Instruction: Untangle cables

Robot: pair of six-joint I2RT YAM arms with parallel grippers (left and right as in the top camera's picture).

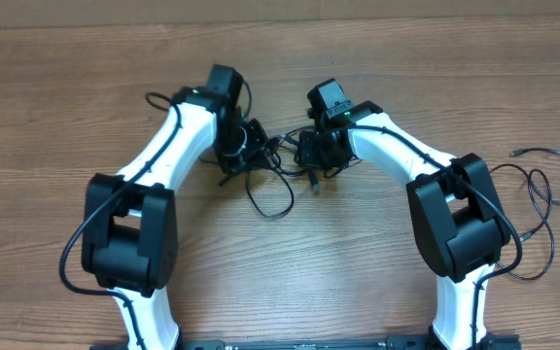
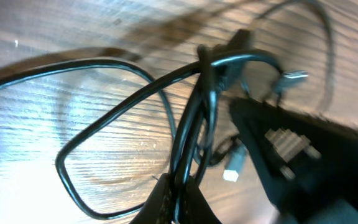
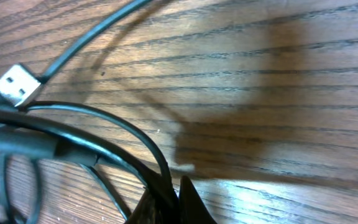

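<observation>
My left pincer (image 1: 244, 146) is closed on a bunch of strands from the cables (image 1: 280, 170), and my right pincer (image 1: 316, 151) is pinched shut on a strand too. The tangle sits between them, around the middle of the table (image 1: 47, 117). One loose cable (image 1: 542, 190) lies near the right edge. I judge them light, limp and slick. They are best gripped on bare cord beside a crossing, not on the small plugs (image 3: 16, 85).
</observation>
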